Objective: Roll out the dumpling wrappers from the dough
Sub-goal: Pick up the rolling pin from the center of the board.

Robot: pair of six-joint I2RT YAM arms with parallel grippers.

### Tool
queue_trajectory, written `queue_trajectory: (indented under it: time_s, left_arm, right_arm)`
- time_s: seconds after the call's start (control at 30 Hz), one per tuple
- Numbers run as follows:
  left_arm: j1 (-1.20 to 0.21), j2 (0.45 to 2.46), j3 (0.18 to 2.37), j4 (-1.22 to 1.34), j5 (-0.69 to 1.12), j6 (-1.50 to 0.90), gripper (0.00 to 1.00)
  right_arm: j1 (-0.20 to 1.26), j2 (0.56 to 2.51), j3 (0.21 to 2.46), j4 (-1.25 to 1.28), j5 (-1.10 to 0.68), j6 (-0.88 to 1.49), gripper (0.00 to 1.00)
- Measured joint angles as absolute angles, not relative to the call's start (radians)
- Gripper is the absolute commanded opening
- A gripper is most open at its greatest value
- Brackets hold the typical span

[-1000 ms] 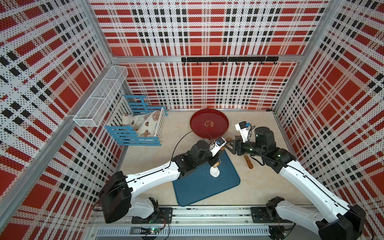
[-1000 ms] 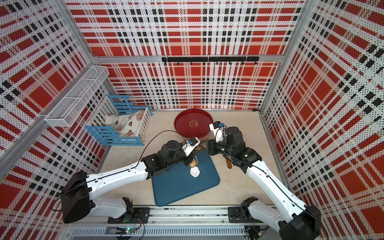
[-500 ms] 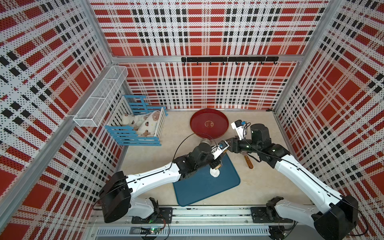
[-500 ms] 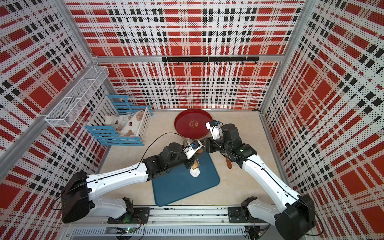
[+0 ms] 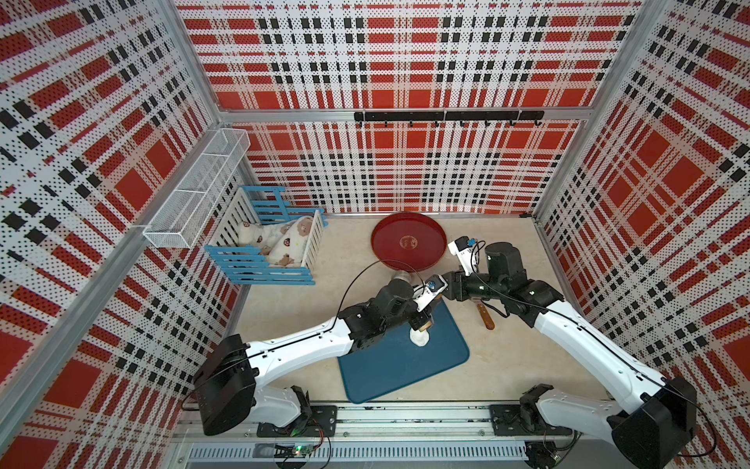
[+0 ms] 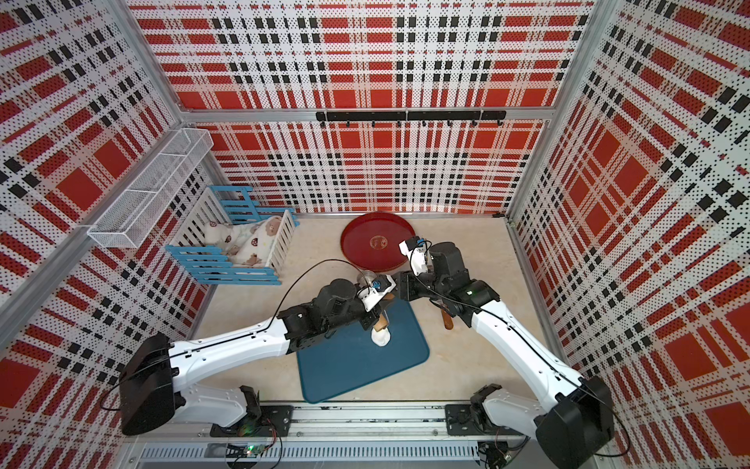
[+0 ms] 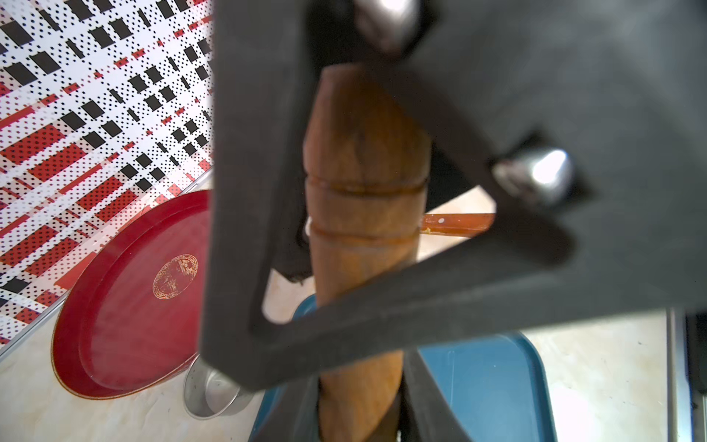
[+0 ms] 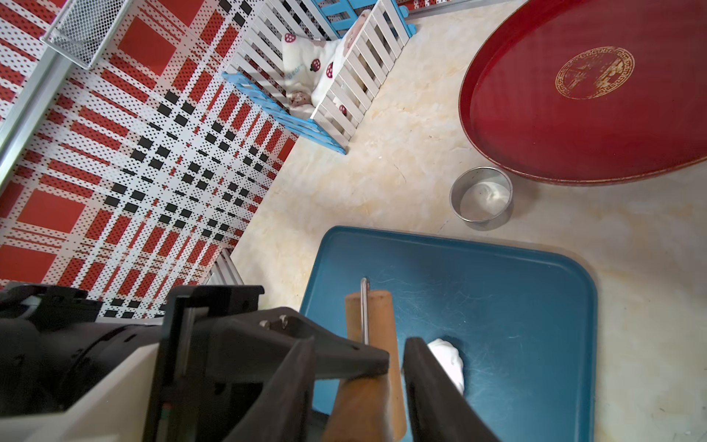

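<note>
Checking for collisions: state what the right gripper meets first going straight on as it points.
Probably the brown wooden rolling pin held by the left gripper: it lies between the fingers of the right gripper. Behind it, the blue rectangular mat. Depth unclear.

Dough (image 5: 420, 338), small white lump (soft, uneven); on blue mat (image 5: 389, 367), near its middle

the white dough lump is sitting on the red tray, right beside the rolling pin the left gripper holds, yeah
Not quite: the dough sits on the blue mat, not the red tray, as the right wrist view shows. The rest holds: it lies right beside the rolling pin that the left gripper holds.
</note>
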State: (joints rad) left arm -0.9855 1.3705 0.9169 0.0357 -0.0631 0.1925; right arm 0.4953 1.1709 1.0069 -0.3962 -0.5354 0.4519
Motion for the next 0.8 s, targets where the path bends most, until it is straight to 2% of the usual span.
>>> queue_trajectory:
  time_s: [0.13, 0.3, 0.43, 0.53, 0.8]
  left_arm:
    - [-0.986, 1.370, 0.917, 0.035, -0.068, 0.192, 0.00]
    - [-0.986, 1.370, 0.917, 0.035, -0.069, 0.192, 0.00]
    - [-0.986, 1.370, 0.917, 0.035, -0.070, 0.193, 0.00]
    - [-0.986, 1.370, 0.917, 0.035, -0.072, 0.193, 0.00]
    - [-0.986, 1.370, 0.917, 0.035, -0.072, 0.192, 0.00]
  right_arm:
    - [0.495, 1.171, 1.007, -0.402, -0.536, 0.445, 0.35]
    - [0.495, 1.171, 1.007, -0.400, -0.539, 0.445, 0.36]
    - [0.495, 1.171, 1.007, -0.401, -0.539, 0.443, 0.40]
    - [0.495, 1.172, 1.007, -0.401, -0.538, 0.442, 0.39]
    - [0.495, 1.172, 1.007, -0.400, -0.537, 0.436, 0.08]
